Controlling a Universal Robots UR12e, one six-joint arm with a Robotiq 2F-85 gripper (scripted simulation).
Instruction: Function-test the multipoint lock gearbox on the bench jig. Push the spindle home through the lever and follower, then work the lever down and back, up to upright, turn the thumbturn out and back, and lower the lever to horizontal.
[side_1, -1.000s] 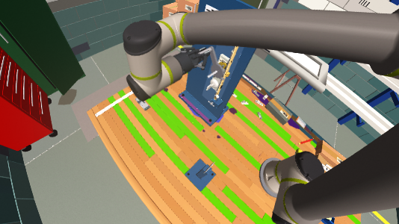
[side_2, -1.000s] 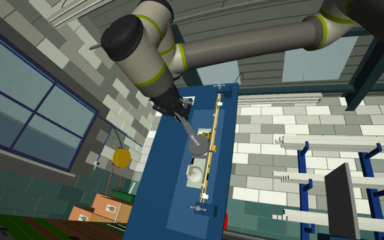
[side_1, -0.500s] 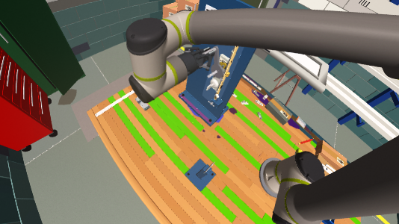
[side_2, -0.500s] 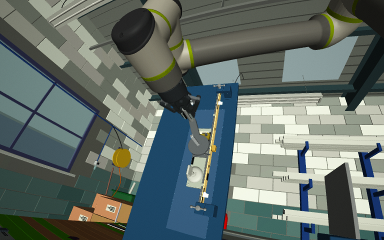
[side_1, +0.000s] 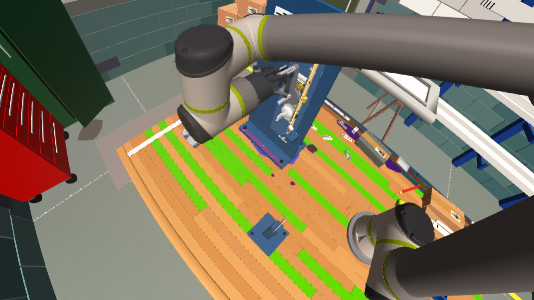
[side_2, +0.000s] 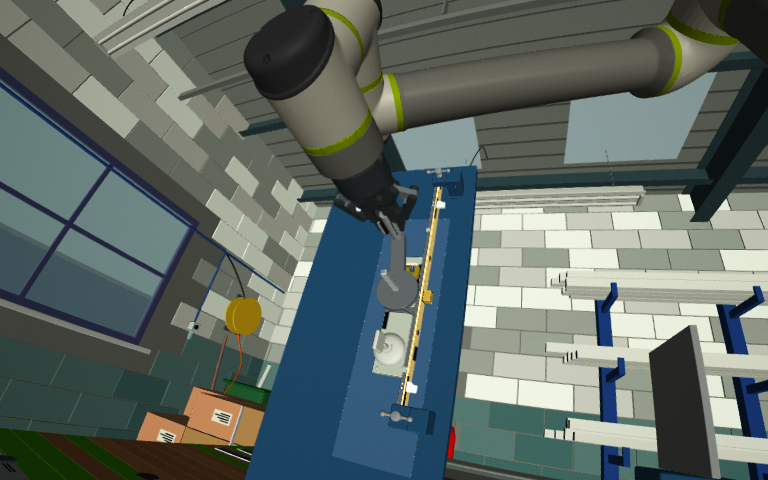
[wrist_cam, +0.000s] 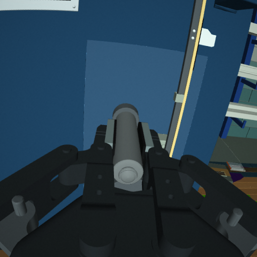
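The grey lever (side_2: 397, 255) of the lock gearbox (side_2: 396, 334) stands nearly upright on the blue jig panel (side_2: 362, 339), rising from its round hub (side_2: 396, 293), out of which a short spindle end sticks. Below the hub sits the pale round thumbturn (side_2: 389, 346). A brass-edged faceplate strip (side_2: 422, 294) runs the height of the panel to the right of the gearbox. In the wrist camera the lever (wrist_cam: 127, 145) runs away from me as a grey cylinder with a rounded end. My gripper (side_2: 391, 222) (wrist_cam: 127, 140) is at the lever's upper end and is closed on it.
Behind the jig are a block wall and blue racks of pale bars (side_2: 651, 351). The jig stands on a wooden bench with green stripes (side_1: 240, 200), where a small blue block with a pin (side_1: 269, 232) lies. A red cabinet (side_1: 25, 140) stands to the left.
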